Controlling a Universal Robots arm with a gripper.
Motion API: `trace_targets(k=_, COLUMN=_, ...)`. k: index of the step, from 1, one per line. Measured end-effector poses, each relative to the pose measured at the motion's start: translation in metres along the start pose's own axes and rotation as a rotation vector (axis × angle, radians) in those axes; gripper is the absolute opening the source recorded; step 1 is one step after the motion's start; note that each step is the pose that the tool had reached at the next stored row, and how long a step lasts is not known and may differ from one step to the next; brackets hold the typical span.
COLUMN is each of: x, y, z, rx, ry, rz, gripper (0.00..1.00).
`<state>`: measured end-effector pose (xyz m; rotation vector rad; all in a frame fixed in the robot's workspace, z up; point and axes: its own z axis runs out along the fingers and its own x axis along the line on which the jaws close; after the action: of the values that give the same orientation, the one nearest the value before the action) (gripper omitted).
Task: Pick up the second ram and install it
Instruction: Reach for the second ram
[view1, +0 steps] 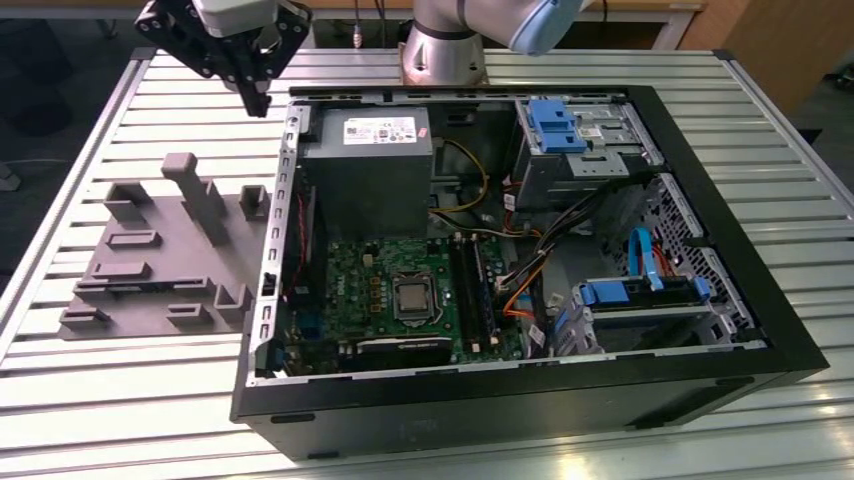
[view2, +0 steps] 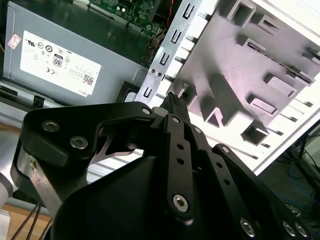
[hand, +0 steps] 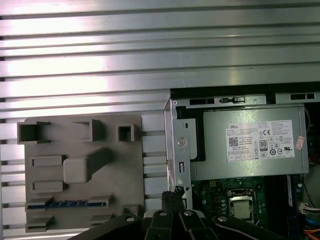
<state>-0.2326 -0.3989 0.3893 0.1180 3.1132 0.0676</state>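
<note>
- The robot arm's black multi-link gripper (view1: 256, 100) hangs high above the table, its fingers drawn together to a point with nothing between them.
- In the exterior view it sits over the far corner of the computer case, on the exterior view's left.
- In both wrist views the closed fingertips (view2: 173, 100) (hand: 171, 196) point down at the metal edge of the case, just beside the grey holder.
- The second ram (hand: 65, 204), a thin blue-green strip, lies in a long slot of the flat grey plastic holder block (hand: 120, 175). It is well apart from the gripper.
- The holder (view1: 134, 265) rests on the ribbed silver metal table (view1: 134, 400), just beside the case on the exterior view's left.
- The open black desktop computer case (view1: 534, 400) lies on its side on the table.
- Inside it, a grey box-shaped power supply (view1: 363, 165) sits at the far end.
- A green motherboard (view1: 374, 270) lies below the power supply, with long black slot rails (view1: 467, 290) beside its square silver processor socket (view1: 411, 298).
</note>
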Motion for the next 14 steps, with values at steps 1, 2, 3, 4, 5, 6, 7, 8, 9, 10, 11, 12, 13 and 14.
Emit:
trace_targets(k=1, x=0.0003, y=0.0000, z=0.0000, rx=0.0000, ry=0.0000, rz=0.000, gripper=0.11)
trace_targets(k=2, x=0.0007, y=-0.0001, z=0.0000, rx=0.0000, ry=0.0000, rz=0.000, gripper=0.11)
trace_targets(k=3, x=0.0010, y=-0.0001, z=0.0000, rx=0.0000, ry=0.0000, rz=0.000, gripper=0.11)
trace_targets(k=4, x=0.0013, y=-0.0001, z=0.0000, rx=0.0000, ry=0.0000, rz=0.000, gripper=0.11)
trace_targets(k=5, x=0.0016, y=-0.0001, z=0.0001, rx=0.0000, ry=-0.0001, rz=0.000, gripper=0.11)
trace_targets(k=6, x=0.0019, y=-0.0002, z=0.0000, rx=0.0000, ry=0.0000, rz=0.000, gripper=0.11)
trace_targets(k=7, x=0.0022, y=-0.0002, z=0.0001, rx=0.0000, ry=0.0000, rz=0.000, gripper=0.11)
trace_targets(k=8, x=0.0026, y=-0.0002, z=0.0000, rx=0.0000, ry=0.0000, rz=0.000, gripper=0.11)
trace_targets(k=9, x=0.0031, y=-0.0003, z=0.0001, rx=0.0000, ry=0.0000, rz=0.000, gripper=0.11)
trace_targets(k=10, x=0.0034, y=-0.0003, z=0.0001, rx=0.0000, ry=0.0000, rz=0.000, gripper=0.11)
trace_targets(k=11, x=0.0038, y=-0.0003, z=0.0001, rx=0.0000, ry=0.0000, rz=0.000, gripper=0.11)
trace_targets(k=12, x=0.0042, y=-0.0004, z=0.0002, rx=0.0000, ry=-0.0001, rz=0.000, gripper=0.11)
trace_targets(k=13, x=0.0046, y=-0.0004, z=0.0002, rx=0.0000, ry=0.0000, rz=0.000, gripper=0.11)
trace_targets(k=14, x=0.0050, y=-0.0004, z=0.0002, rx=0.0000, ry=0.0000, rz=0.000, gripper=0.11)
